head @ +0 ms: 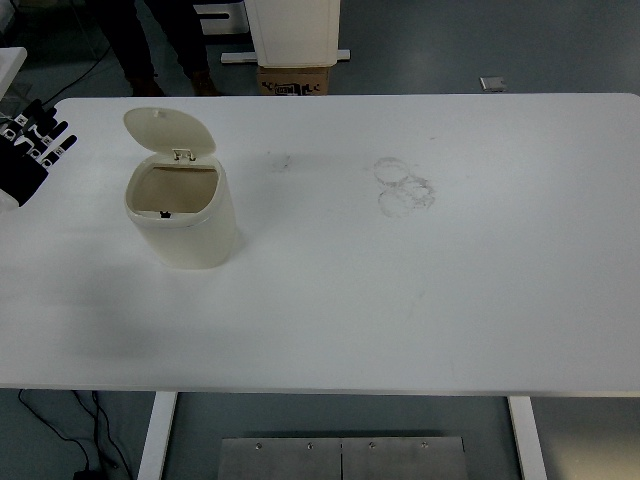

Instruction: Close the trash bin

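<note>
Left hand (30, 150) sits at the far-left edge of the bench (400, 300), fingers spread and empty, well apart from the trash bin (182, 215) whose lid (167, 130) is flipped up, so basically nothing's done yet.

I see only part of my left hand (28, 150); the picture's left edge cuts off its arm. A person's legs (150, 45) are cropped at the top, beyond the table's far edge.
</note>
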`<control>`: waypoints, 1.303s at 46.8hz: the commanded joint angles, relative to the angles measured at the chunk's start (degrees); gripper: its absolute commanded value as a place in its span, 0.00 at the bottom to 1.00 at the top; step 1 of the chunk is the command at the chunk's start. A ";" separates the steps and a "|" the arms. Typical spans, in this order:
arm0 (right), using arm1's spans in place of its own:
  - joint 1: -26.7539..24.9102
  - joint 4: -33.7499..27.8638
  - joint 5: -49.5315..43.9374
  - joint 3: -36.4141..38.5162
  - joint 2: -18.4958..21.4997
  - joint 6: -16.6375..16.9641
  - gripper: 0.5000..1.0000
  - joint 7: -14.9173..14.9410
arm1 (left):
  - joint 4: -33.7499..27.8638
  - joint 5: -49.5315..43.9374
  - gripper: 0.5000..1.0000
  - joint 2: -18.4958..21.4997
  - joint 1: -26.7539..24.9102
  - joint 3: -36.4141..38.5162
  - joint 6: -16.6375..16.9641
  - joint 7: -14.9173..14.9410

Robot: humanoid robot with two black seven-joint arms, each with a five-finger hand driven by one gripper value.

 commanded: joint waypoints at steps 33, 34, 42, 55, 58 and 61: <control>0.00 0.03 0.00 0.00 0.00 0.00 0.98 0.00 | -0.08 0.00 1.00 0.21 -0.88 0.64 0.00 0.01; 0.00 0.03 0.00 0.00 0.00 0.00 0.98 0.00 | -0.08 0.00 1.00 0.29 -0.97 0.73 0.00 0.01; 0.00 -0.06 0.00 0.00 0.00 0.00 0.98 0.00 | -4.03 0.09 1.00 3.37 -2.28 4.24 0.00 0.01; 0.00 0.03 0.00 0.00 0.00 0.00 0.98 0.00 | -13.87 0.00 1.00 9.87 -7.47 15.75 3.80 0.01; 0.00 0.03 0.00 0.00 0.00 0.00 0.98 0.00 | -15.46 0.09 1.00 11.28 -9.14 18.47 4.15 0.01; 0.00 -0.06 0.00 0.00 0.00 -0.09 0.98 0.00 | -16.86 0.09 1.00 12.51 -11.07 21.55 4.33 0.01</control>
